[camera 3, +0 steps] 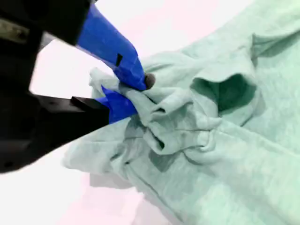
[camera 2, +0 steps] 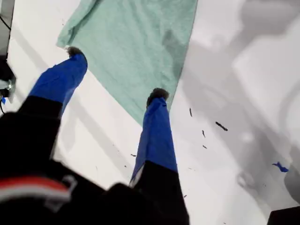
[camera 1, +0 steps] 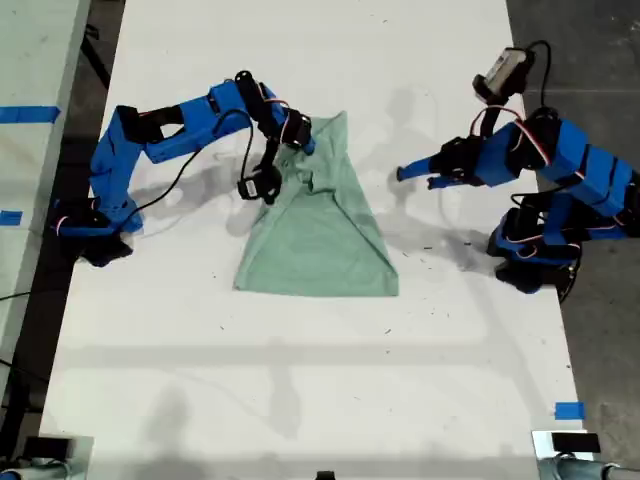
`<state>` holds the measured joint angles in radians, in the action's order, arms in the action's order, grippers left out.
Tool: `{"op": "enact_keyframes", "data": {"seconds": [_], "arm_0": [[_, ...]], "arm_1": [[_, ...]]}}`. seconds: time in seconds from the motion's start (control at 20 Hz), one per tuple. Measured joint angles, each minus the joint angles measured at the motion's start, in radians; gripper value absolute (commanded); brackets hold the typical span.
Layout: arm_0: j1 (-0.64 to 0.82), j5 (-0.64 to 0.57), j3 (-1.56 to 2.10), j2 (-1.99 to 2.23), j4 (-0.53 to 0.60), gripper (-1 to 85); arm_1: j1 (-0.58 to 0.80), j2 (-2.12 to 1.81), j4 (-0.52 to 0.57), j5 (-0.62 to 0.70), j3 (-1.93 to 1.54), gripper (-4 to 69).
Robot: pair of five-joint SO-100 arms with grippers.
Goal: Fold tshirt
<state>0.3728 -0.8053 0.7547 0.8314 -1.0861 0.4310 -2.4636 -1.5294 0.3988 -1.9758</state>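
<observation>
Two SO-100 arms over a mint-green tshirt (camera 1: 320, 225) on a white table (camera 1: 300, 370).

Exterior view: the tshirt lies near the table's middle, partly folded into a rough triangle, narrow at the far end and broad at the near hem. The second gripper (camera 1: 292, 135), on the arm at the exterior view's left, sits at the narrow end of the cloth. The first gripper (camera 1: 402, 174), on the arm at the exterior view's right, hangs just beside the tshirt's edge, apart from it. First wrist view: the first gripper (camera 2: 115, 72) has its jaws spread wide over the tshirt (camera 2: 136, 51), holding nothing. Second wrist view: the second gripper (camera 3: 133, 91) has its jaws pressed together, pinching a bunched fold of the tshirt (camera 3: 211, 140).
</observation>
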Motion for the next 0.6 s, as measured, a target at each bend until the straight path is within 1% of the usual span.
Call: {"op": "enact_keyframes", "data": {"seconds": [0.05,0.1,0.2,0.25,0.4,0.55,0.6], "arm_0": [[0.000,0.000,-0.002,-0.044,0.020,25.1],[0.003,0.000,-0.002,-0.083,0.026,28.1],[0.006,0.006,-0.002,-0.120,0.023,29.9],[0.014,0.014,-0.003,-0.118,-0.017,30.2],[0.035,0.017,-0.003,-0.048,-0.166,30.5],[0.069,0.018,0.009,0.176,-0.322,29.9],[0.081,0.018,0.026,0.264,-0.383,28.2]], "arm_1": [[-0.005,-0.002,0.000,-0.003,0.000,25.3],[-0.006,-0.003,0.000,-0.003,0.000,25.3],[-0.009,-0.003,0.000,-0.005,-0.006,25.3],[-0.009,-0.006,0.000,-0.006,-0.011,25.2],[-0.009,-0.008,0.000,-0.008,-0.012,25.2],[-0.011,-0.008,0.000,-0.009,-0.020,25.1],[-0.012,-0.009,0.000,-0.009,-0.020,24.9]]}}
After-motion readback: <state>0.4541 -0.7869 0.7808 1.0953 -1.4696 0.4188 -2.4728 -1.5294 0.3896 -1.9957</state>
